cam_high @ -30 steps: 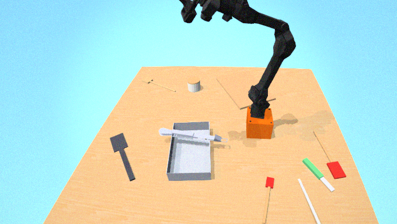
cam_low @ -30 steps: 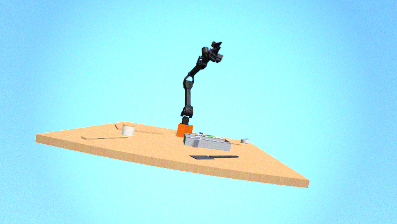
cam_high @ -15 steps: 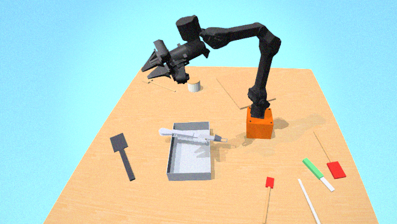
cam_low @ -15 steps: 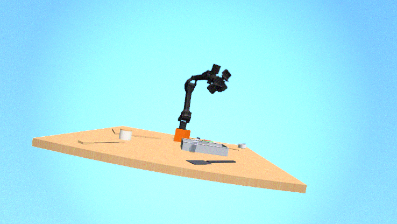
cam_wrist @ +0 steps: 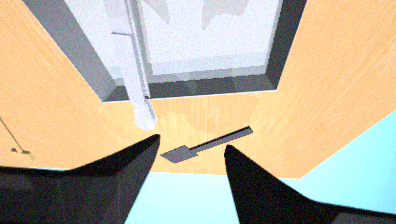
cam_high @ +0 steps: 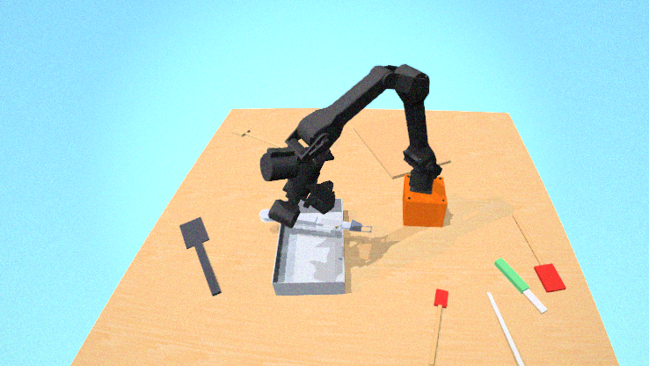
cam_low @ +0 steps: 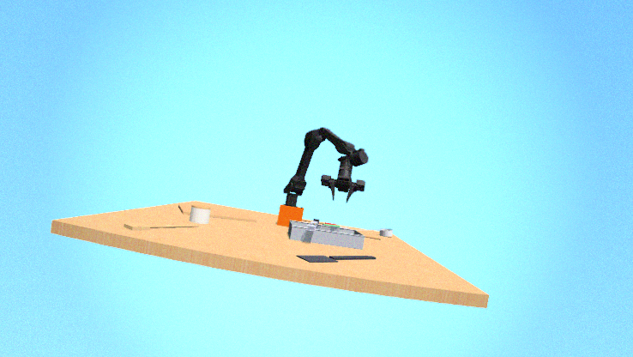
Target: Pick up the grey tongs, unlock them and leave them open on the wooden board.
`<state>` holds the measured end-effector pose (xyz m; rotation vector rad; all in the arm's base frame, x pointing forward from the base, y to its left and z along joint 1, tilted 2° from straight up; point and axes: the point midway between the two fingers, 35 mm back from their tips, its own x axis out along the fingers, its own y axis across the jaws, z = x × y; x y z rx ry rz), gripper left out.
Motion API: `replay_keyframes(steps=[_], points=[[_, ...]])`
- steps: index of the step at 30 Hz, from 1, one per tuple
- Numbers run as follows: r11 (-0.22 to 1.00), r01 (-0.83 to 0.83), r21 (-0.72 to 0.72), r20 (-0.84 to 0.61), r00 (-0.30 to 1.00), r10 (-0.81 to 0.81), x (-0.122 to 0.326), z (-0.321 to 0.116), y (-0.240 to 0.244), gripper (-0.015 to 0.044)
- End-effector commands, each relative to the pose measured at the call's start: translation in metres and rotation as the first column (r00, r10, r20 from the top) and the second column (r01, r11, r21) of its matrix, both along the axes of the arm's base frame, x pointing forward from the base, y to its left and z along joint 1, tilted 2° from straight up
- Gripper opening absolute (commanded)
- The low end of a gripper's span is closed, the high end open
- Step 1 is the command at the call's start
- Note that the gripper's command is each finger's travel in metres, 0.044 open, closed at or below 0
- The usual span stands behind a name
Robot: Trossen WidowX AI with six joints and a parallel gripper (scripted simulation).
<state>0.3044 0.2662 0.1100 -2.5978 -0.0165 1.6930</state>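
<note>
The grey tongs (cam_high: 328, 223) (cam_low: 312, 226) (cam_wrist: 131, 75) rest across the rear part of the roasting tin (cam_high: 309, 289) (cam_low: 339, 239) (cam_wrist: 210, 86). Their rounded pale end sticks out past the left wall in the top view, and a darker end with a loop past the right wall. The arms look closed together. My gripper (cam_low: 340, 201) (cam_wrist: 193, 144) is open and empty, pointing down above the tin, clear of the tongs. In the top view its fingertips are hidden and it covers part of the tongs. The wooden board (cam_high: 386, 154) lies flat behind the orange base.
A dark spatula (cam_high: 194, 233) (cam_low: 316, 258) (cam_wrist: 176, 154) lies left of the tin in the top view. The orange base (cam_high: 424, 213) (cam_low: 290, 214) stands right of it. A green-handled tool (cam_high: 511, 274) and red-headed tools lie front right. A white can (cam_low: 199, 214) shows in the exterior view.
</note>
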Motion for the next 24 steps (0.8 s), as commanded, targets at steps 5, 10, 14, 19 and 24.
replay_keyframes(steps=[5,10,14,19,24], points=[[0.839,-0.273,-0.471,-0.34,0.934,0.113,-0.059,-0.08,-0.056,0.026],[0.81,-0.305,-0.501,-0.373,0.921,0.116,-0.064,-0.084,-0.062,0.026],[0.81,-0.305,-0.501,-0.374,0.92,0.116,-0.071,-0.084,-0.06,0.026],[0.81,-0.305,-0.501,-0.374,0.92,0.116,-0.071,-0.084,-0.06,0.026],[0.81,-0.305,-0.501,-0.373,0.92,0.116,-0.071,-0.088,-0.062,0.026]])
